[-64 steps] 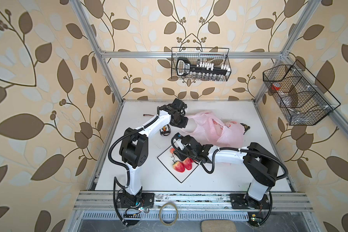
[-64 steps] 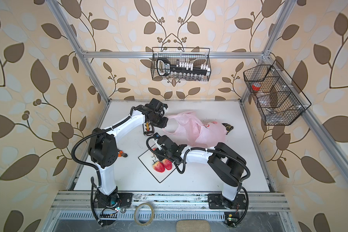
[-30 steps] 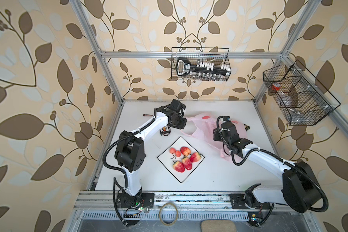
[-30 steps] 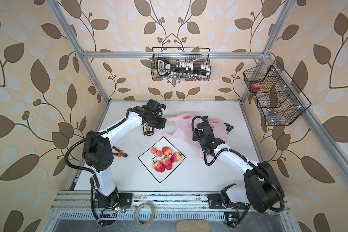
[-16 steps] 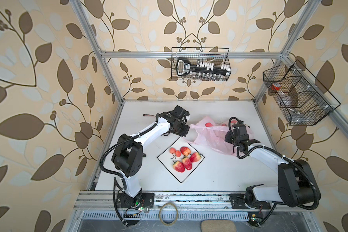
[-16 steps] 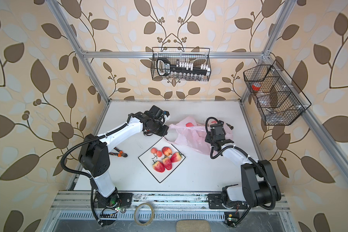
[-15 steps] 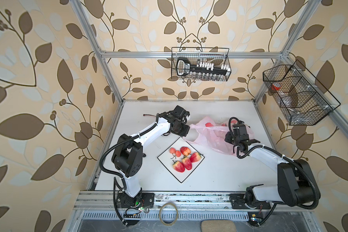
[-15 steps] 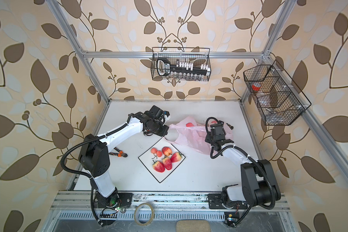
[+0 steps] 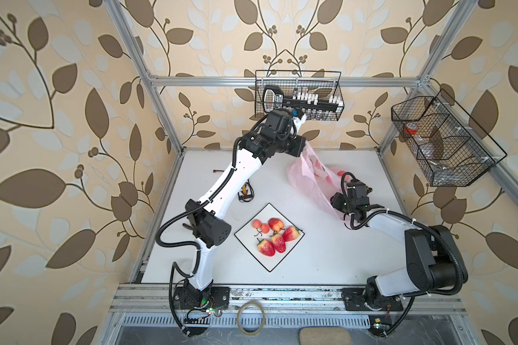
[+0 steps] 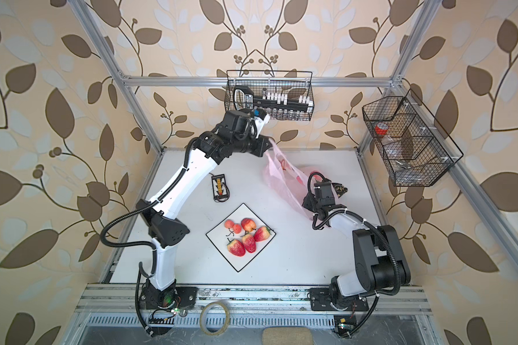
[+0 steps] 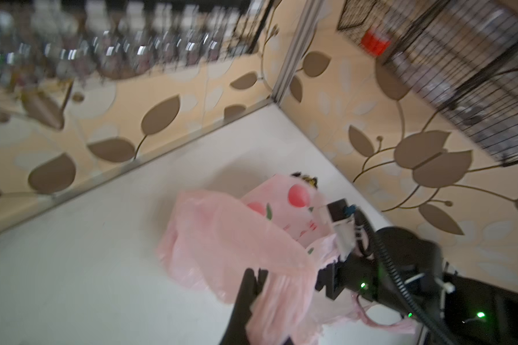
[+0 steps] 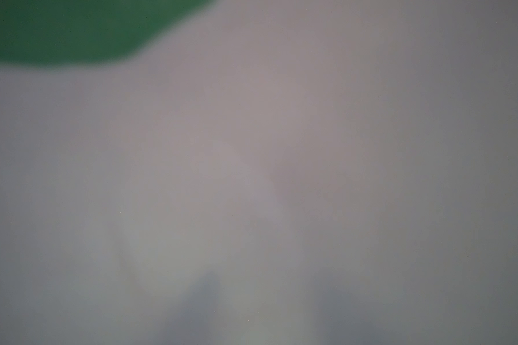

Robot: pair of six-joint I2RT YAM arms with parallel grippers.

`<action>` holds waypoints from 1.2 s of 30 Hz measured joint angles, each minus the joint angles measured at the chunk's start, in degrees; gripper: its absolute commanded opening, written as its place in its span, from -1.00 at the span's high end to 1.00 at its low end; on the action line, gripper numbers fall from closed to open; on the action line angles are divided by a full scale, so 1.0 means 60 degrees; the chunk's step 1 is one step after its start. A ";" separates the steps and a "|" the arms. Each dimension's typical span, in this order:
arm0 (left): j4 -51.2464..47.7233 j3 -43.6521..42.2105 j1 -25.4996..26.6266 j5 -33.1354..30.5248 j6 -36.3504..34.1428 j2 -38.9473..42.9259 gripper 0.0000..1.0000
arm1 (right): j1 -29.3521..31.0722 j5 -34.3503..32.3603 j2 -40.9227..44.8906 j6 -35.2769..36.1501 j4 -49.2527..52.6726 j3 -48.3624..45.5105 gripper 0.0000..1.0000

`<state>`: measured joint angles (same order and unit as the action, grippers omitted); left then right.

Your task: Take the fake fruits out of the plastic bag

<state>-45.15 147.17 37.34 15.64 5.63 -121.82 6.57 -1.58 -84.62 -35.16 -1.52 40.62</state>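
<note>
Nearest you, six fake fruits (image 9: 278, 242) lie on the white plate (image 9: 269, 212) mid-tabletop, already out. Farther right, your right gripper (image 9: 337, 204) is buried in the low end of the plastic bag (image 9: 308, 182), probably to reach what remains. Whether it is released or grasping, you cannot tell. Farthest, your left gripper (image 9: 300, 147) is clenched on a loop handle (image 11: 281, 286), raised so the bag hangs sloped with its mouth up. The left wrist view shows that pinch at the fingers (image 11: 245, 289). The right wrist view gives pinkish blur and a green patch. Red shapes inside could be fruit or print.
</note>
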 measured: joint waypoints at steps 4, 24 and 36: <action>0.0109 0.0729 0.0736 0.0455 0.0000 -0.0652 1.00 | -0.0444 0.0062 0.0415 -0.0251 -0.0040 -0.0120 -0.07; 0.0685 -0.8470 -0.0135 -0.0339 -0.0565 0.3045 1.00 | -0.0827 0.0455 0.0637 -0.0095 -0.0433 -0.0747 -0.09; 0.1333 -0.9923 -0.0372 -0.0076 -0.0135 0.3807 -0.38 | -0.0299 0.1239 0.0153 0.0270 -0.0714 -0.1519 -0.10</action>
<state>-37.15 87.64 35.11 15.18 4.82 -98.98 4.78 5.85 -83.70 -33.54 -5.80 31.51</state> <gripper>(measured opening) 0.641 0.548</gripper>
